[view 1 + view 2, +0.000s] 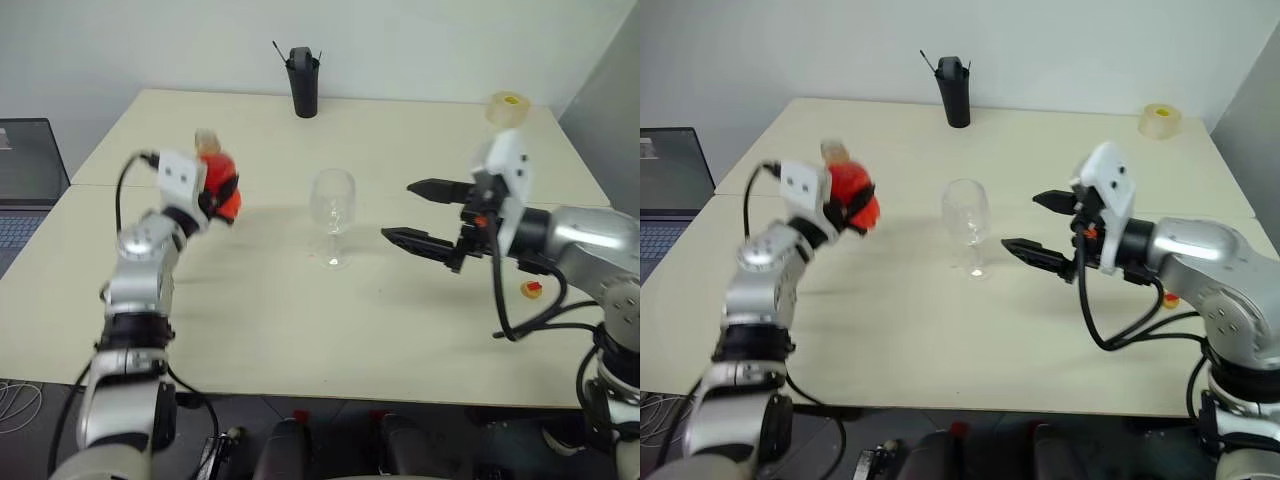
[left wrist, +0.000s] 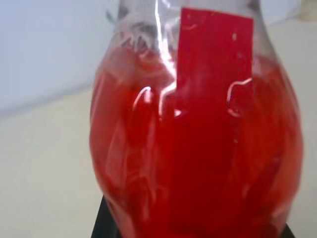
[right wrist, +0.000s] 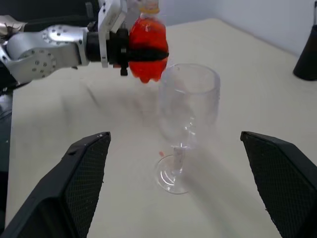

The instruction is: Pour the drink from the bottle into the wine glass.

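Note:
The bottle (image 1: 220,186), small and clear with the bright red drink (image 2: 198,148) filling its rounded body, hangs upright above the table's left side. My left gripper (image 1: 224,194) is shut on its body, black fingers (image 3: 148,52) wrapping the middle. The wine glass (image 1: 332,206) stands upright and empty at the table's centre, to the right of the bottle and apart from it. My right gripper (image 1: 397,211) hovers open just right of the glass, pointing at it, nothing between its fingers (image 3: 84,171).
A tall black holder (image 1: 304,82) stands at the table's far edge. A tape roll (image 1: 509,108) sits at the far right corner. A small yellow-and-red cap-like thing (image 1: 531,289) lies under my right arm. A laptop (image 1: 25,180) rests off the left edge.

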